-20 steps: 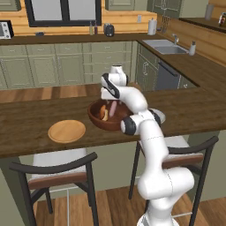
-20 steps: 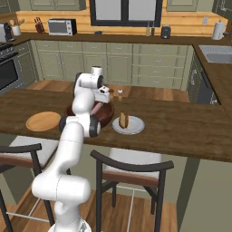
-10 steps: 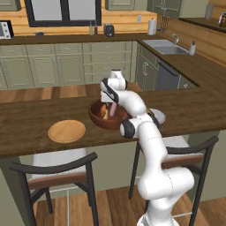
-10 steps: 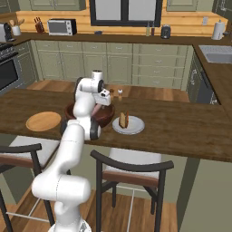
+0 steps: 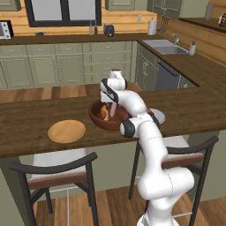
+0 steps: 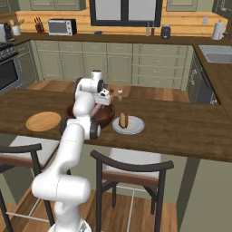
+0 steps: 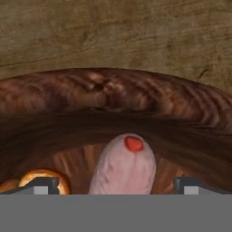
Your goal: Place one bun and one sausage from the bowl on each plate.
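The dark wooden bowl (image 5: pixel 96 120) (image 6: pixel 108 119) (image 7: pixel 113 93) stands mid-counter. My gripper (image 5: pixel 113 113) (image 7: pixel 118 185) reaches down into it, open, with a fingertip on either side of a pinkish sausage (image 7: pixel 124 167) (image 5: pixel 113 107) (image 6: pixel 96 110) that points its rounded end at the hand camera. Whether the fingers touch it, I cannot tell. An orange-tan bun (image 7: pixel 43 177) (image 5: pixel 104 113) lies in the bowl beside it. The tan wooden plate (image 5: pixel 66 131) (image 6: pixel 43 121) is bare. On the pale grey plate (image 6: pixel 135 129) (image 5: pixel 160 116) a bun (image 6: pixel 123 119) stands on edge.
Two chairs (image 5: pixel 57 170) (image 6: pixel 131 170) stand at the counter's near edge. Small shakers (image 6: pixel 119 93) sit on the counter behind the bowl. A sink (image 5: pixel 167 47) and cabinets lie across the aisle.
The hand has barely shifted over the bowl. The jaws have stayed open.
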